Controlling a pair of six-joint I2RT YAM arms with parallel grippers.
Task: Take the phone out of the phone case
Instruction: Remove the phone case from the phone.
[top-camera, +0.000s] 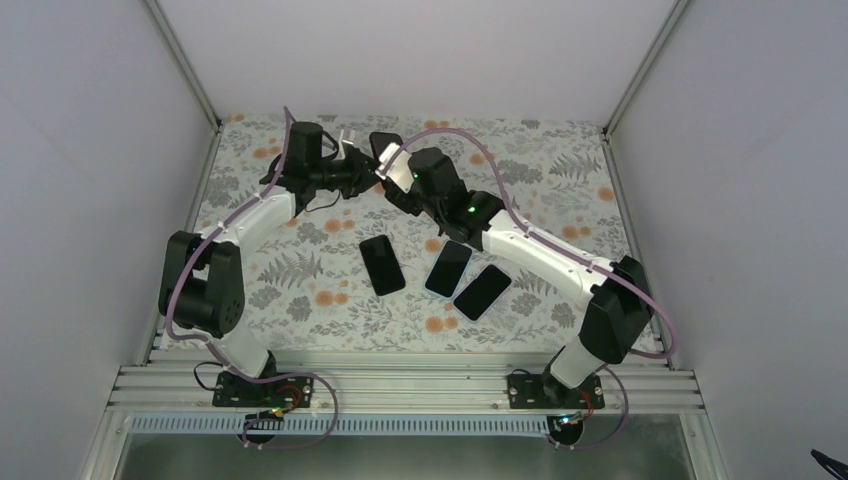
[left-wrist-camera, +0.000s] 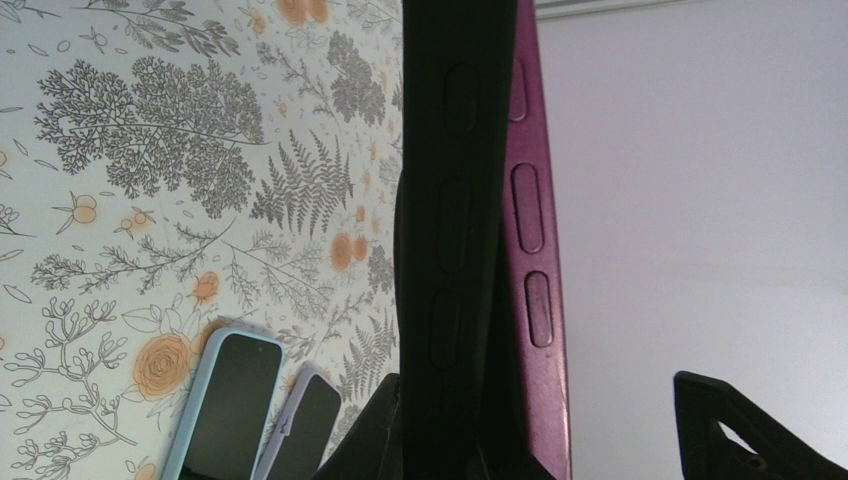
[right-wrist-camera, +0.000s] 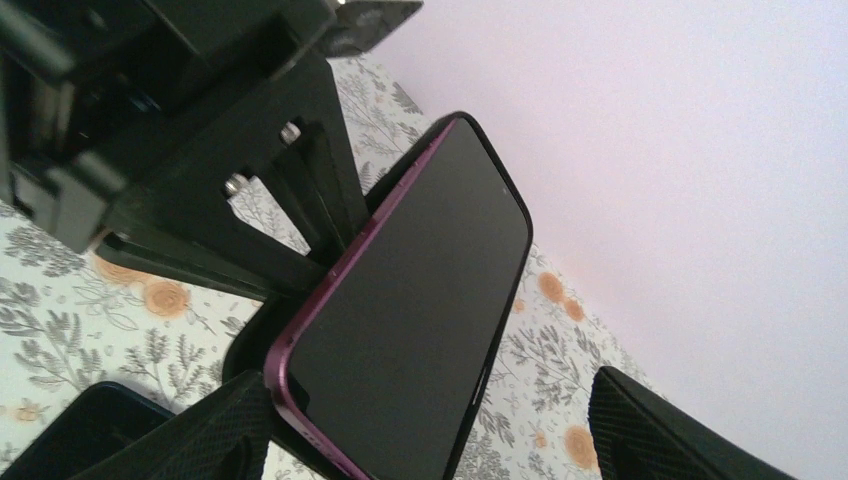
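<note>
At the back of the table my two grippers meet around the phone (top-camera: 383, 148). The left wrist view shows the black phone case (left-wrist-camera: 450, 200) edge-on, with the purple-rimmed phone (left-wrist-camera: 530, 210) leaning out of it on the right. My left gripper (left-wrist-camera: 450, 440) is shut on the phone case from below. In the right wrist view the phone (right-wrist-camera: 410, 300) faces me, dark screen up, its left edge lifted off the phone case (right-wrist-camera: 250, 345). My right gripper (right-wrist-camera: 440, 430) is open around the phone's lower end: the left finger (right-wrist-camera: 200, 430) is near its purple rim and the right finger stands apart.
Three other cased phones lie mid-table: a black one (top-camera: 382, 264), one (top-camera: 448, 268) beside it and one (top-camera: 482, 291) further right. Two of them, light blue (left-wrist-camera: 228, 405) and lilac (left-wrist-camera: 300, 425), show under my left gripper. White walls enclose the floral table (top-camera: 300, 270).
</note>
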